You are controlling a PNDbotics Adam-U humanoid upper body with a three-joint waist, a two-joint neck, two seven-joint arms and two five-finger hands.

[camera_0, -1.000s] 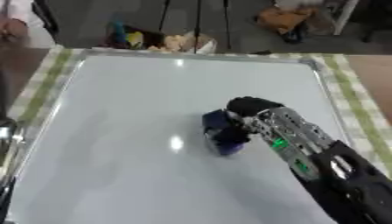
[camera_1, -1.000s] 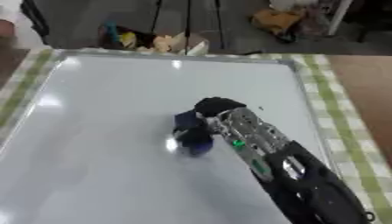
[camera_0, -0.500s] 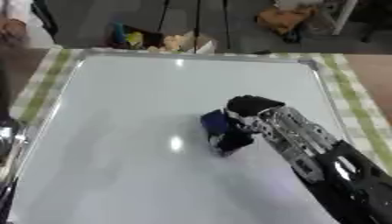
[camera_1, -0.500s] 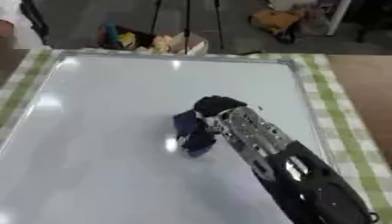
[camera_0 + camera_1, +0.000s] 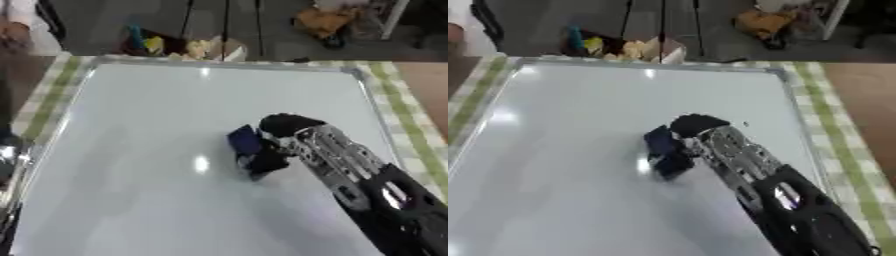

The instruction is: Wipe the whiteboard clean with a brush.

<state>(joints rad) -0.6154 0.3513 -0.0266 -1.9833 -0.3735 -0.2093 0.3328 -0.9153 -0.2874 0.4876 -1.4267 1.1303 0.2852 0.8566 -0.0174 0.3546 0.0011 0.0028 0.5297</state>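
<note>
A dark blue brush (image 5: 249, 150) is gripped by the right hand (image 5: 284, 131) (fingers apparently curled) mid-whiteboard (image 5: 157, 130).

Cloth: green-and-white checked cloth (image 5: 404, 107) covers the surface, showing along the left and right edges.
Clutter: yellow and tan objects (image 5: 194, 47) on the floor, top centre.
Orange object: orange item (image 5: 319, 21), upper right.

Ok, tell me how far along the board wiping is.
Not done yet: the whiteboard shows a small dark mark just beyond the right hand, otherwise only light glare. In hand: the right hand is curled round the dark blue brush, which rests on the board near its middle. Left: the small dark mark to wipe; faint traces could be hidden by the glare or under the arm. The left hand is partly in view at the far left edge.
</note>
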